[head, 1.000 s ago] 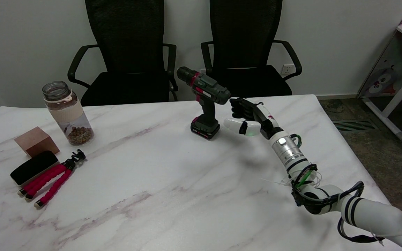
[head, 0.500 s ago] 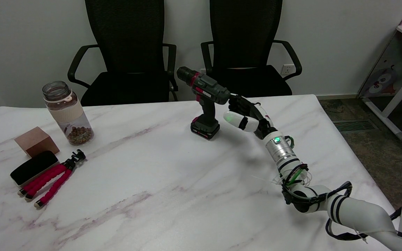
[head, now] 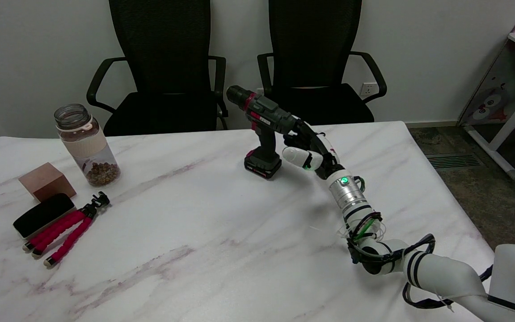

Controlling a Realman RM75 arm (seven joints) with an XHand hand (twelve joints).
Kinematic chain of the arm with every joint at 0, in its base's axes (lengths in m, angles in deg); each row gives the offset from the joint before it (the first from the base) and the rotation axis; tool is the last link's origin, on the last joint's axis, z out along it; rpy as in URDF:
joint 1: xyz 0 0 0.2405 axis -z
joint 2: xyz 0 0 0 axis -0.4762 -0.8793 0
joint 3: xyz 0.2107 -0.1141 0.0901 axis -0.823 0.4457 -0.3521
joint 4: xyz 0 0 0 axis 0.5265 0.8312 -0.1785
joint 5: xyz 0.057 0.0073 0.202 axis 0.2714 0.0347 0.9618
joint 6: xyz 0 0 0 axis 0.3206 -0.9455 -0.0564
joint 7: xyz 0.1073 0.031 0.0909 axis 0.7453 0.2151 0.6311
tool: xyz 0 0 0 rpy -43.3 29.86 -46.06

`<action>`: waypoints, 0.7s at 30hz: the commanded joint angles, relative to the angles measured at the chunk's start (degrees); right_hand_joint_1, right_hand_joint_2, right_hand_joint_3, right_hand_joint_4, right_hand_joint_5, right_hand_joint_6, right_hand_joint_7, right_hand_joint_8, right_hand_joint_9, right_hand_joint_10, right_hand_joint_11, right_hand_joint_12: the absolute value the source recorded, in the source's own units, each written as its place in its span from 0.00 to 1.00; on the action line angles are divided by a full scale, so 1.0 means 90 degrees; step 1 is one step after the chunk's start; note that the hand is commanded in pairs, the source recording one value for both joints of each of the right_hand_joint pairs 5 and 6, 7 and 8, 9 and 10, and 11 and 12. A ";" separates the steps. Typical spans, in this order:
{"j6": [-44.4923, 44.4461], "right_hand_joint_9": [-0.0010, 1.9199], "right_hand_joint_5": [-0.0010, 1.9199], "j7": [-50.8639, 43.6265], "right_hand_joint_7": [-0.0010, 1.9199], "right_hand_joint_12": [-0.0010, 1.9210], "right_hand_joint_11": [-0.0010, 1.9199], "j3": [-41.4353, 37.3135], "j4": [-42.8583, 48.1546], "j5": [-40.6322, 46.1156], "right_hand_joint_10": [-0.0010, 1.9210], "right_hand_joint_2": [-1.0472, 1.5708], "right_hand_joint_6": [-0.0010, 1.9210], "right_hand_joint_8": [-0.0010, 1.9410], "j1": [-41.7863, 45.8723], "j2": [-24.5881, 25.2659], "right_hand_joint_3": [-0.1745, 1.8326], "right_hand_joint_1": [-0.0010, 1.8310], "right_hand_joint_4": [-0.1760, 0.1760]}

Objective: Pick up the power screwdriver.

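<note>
Power screwdriver stands upright on its battery base; the robot hand, at its 3 o'clock, fingers spread (nothing gripped), reaches the handle.

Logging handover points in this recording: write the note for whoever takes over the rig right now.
Right hand: open beside the handle of the dark green and black power screwdriver with red trim, fingers at the rear of its body; no grip visible.
Screwdriver: upright on its battery base on the white marble-pattern table, far centre.
Done: approach.
Left: wrap the fingers around the handle, lift.
</note>
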 commanded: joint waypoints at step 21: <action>-0.0060 0.15 0.00 0.0050 0.00 0.13 0.13 0.0444 0.1261 -0.0068 0.15 0.31 0.00 0.00 -0.0981 0.1026 0.36 0.46 0.64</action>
